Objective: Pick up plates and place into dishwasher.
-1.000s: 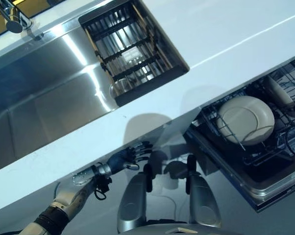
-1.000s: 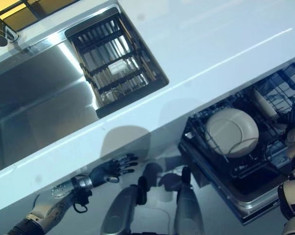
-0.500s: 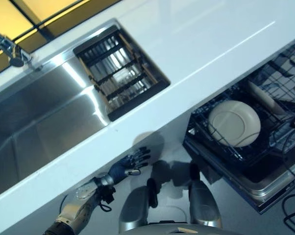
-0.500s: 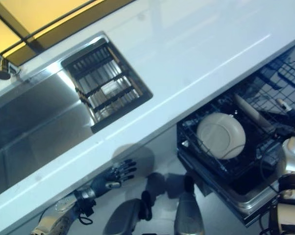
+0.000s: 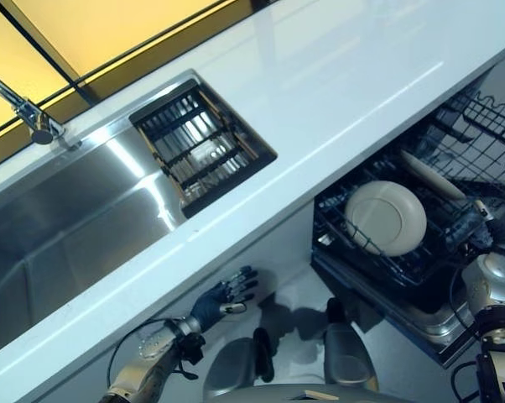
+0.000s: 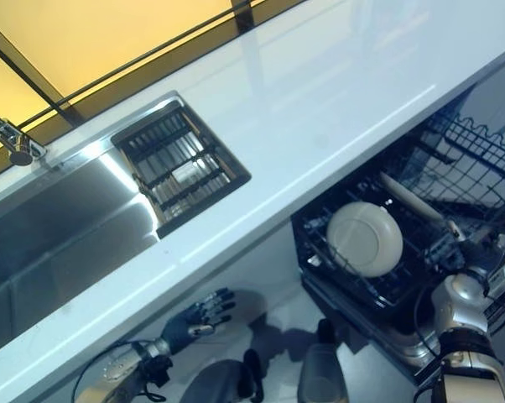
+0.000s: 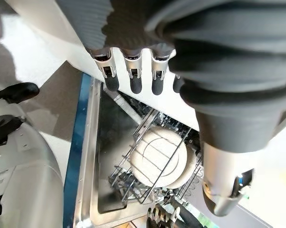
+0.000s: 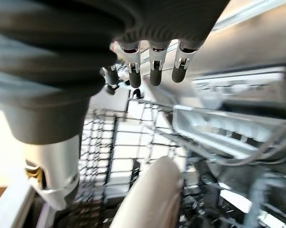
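A cream plate [image 5: 387, 218] stands tilted in the wire rack [image 5: 330, 225] of the open dishwasher, below the counter at the right. A second cream plate [image 5: 433, 175] stands edge-on behind it. My right hand [image 8: 155, 71] hovers over the rack's right side, fingers straight and empty, with a plate's rim [image 8: 147, 194] just below them. My left hand [image 5: 223, 298] hangs under the counter edge at the lower left, fingers spread, holding nothing. The left wrist view looks past its fingers [image 7: 133, 83] at the racked plate [image 7: 162, 161].
The white counter [image 5: 336, 75] runs across the view above the dishwasher. A steel sink [image 5: 68, 218] with a slatted drainer [image 5: 202, 151] and a faucet [image 5: 30, 117] lies at the left. A raised upper wire rack [image 5: 479, 134] stands at the far right.
The camera has moved, so the whole picture has shifted. My right arm now shows at the rack's near right corner. The plates stay in the rack and the left hand stays under the counter.
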`<state>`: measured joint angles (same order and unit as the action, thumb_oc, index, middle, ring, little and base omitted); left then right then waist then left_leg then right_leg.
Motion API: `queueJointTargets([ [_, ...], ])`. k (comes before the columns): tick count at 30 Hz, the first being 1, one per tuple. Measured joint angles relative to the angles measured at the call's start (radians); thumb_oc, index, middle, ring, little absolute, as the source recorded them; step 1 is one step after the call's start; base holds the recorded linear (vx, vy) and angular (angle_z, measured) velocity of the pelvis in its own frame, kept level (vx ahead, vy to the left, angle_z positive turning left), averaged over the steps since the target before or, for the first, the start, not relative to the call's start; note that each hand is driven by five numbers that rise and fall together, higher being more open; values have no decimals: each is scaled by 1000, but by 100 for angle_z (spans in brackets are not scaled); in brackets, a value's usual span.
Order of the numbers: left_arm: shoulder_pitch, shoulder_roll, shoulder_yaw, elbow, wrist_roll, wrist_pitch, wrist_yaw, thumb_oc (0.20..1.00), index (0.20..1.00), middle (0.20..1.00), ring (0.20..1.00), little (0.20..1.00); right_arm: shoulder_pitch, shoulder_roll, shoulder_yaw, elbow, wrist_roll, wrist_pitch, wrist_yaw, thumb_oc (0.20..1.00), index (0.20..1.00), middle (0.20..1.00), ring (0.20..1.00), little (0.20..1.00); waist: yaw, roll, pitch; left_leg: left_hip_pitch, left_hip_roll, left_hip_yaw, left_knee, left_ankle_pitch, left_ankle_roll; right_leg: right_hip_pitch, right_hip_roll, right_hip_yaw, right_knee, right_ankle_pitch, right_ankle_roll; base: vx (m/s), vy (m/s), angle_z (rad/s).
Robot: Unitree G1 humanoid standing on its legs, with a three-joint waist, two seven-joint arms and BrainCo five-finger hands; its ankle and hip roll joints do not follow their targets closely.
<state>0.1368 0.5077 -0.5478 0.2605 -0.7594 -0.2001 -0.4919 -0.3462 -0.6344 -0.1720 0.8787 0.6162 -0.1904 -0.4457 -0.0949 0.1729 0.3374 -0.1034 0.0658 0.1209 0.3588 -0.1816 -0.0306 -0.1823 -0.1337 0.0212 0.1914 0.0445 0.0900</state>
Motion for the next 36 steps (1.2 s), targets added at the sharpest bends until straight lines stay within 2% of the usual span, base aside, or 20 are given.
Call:
queueJointTargets([
  [10, -26, -17, -66, -2, -21, -31, 9, 1000, 1000, 1000, 1000, 1000, -95, -1, 24, 212, 82, -18, 2, 1000, 1000, 1000, 1000, 1000, 2, 91, 18, -14, -9, 5, -1, 7, -2, -26, -13, -5, 19, -1, 4, -19, 27, -1],
  [13, -28, -18, -85, -3, -21, -32, 12, 1000, 1000, 1000, 1000, 1000, -126, -4, 24, 257, 141, -40, 34, 1000, 1000, 1000, 1000, 1000, 1, 94, 18, -13, -13, 3, -1, 7, -1, -30, -17, -6, 33, -8, 5, 20, 17, 2],
  [19, -30, -18, -108, -6, -25, -41, 12, 1000, 1000, 1000, 1000, 1000, -134, -13, 25, 312, 294, -44, 208, 1000, 1000, 1000, 1000, 1000, 2, 108, 26, -13, -28, -4, 0, 11, 7, -31, -32, -9, 50, -12, 10, 19, 35, 5],
  [22, -37, -18, -117, -10, -54, -49, 17, 1000, 1000, 1000, 1000, 1000, -140, -13, 26, 322, 329, -42, 254, 1000, 1000, 1000, 1000, 1000, 1, 121, 35, -14, -35, -12, -1, 15, 12, -33, -40, -15, 60, -14, 12, -2, 25, 8],
  [31, -38, -18, -160, -46, -61, -51, 21, 1000, 1000, 1000, 1000, 1000, -175, -28, 46, 350, 257, -18, 241, 1000, 1000, 1000, 1000, 1000, 8, 123, 44, -22, -39, -24, -1, 20, 9, -33, -44, -25, 73, -16, 10, 4, -1, 4],
  [36, -36, -18, -178, -46, -61, -53, 41, 1000, 1000, 1000, 1000, 1000, -176, -39, 75, 349, 192, 10, 233, 1000, 1000, 1000, 1000, 1000, 11, 105, 57, -28, -39, -38, 0, 27, 6, -32, -44, -33, 75, -16, 9, 0, -16, 7],
])
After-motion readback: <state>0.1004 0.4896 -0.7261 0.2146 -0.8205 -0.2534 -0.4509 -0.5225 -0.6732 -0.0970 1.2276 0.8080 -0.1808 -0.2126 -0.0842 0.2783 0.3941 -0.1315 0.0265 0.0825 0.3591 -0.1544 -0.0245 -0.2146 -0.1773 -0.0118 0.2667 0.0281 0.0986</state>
